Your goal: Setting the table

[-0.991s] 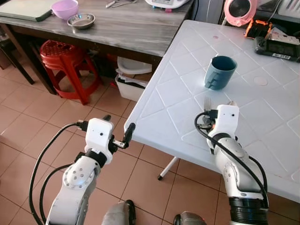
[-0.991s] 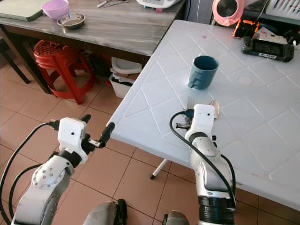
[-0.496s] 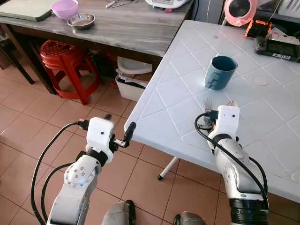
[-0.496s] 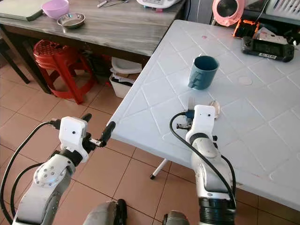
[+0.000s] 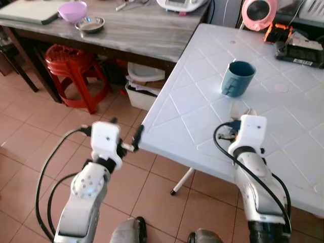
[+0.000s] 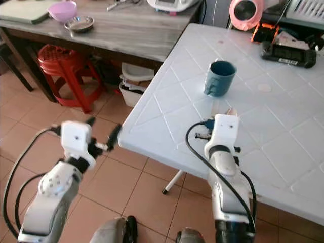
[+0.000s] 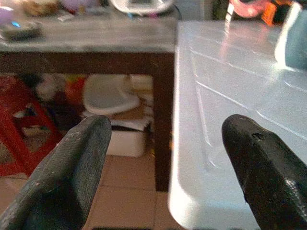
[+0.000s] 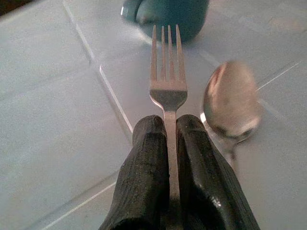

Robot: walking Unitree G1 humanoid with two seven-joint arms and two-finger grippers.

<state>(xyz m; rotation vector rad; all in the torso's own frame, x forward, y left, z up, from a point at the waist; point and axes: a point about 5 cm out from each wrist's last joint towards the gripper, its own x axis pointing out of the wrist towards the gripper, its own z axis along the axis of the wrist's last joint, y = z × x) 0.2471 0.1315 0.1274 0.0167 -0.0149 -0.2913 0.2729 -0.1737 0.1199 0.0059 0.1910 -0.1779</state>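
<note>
While the right pincer (image 8: 168, 143) pinches a fork (image 8: 168, 81) by its handle over the white desk (image 5: 192, 101), the fork's long axis runs straight out along the two black fingers (image 8: 144, 167), tines pointing away from the robot toward a teal mug (image 5: 238, 78) standing farther back on the desk. A spoon (image 8: 231, 103) lies just beside the fork, roughly parallel to it, bowl end also toward the mug; its outline is blurred and its handle is hidden behind the right finger in the wrist view. Most of the fork's handle is hidden between the fingers, and in the head views the white wrist housing covers nearly all of both utensils. The left pincer (image 7: 168, 158) hangs off the desk's near corner above the tiled floor (image 5: 30, 126), its fingers spread wide with nothing between them. Behind it stands a wooden desk (image 5: 147, 35) carrying a pink bowl (image 5: 72, 10) and a metal bowl (image 5: 91, 24), with a red stool (image 5: 68, 61) underneath. The head views are soft, so small items at the white desk's far end are hard to make out.
</note>
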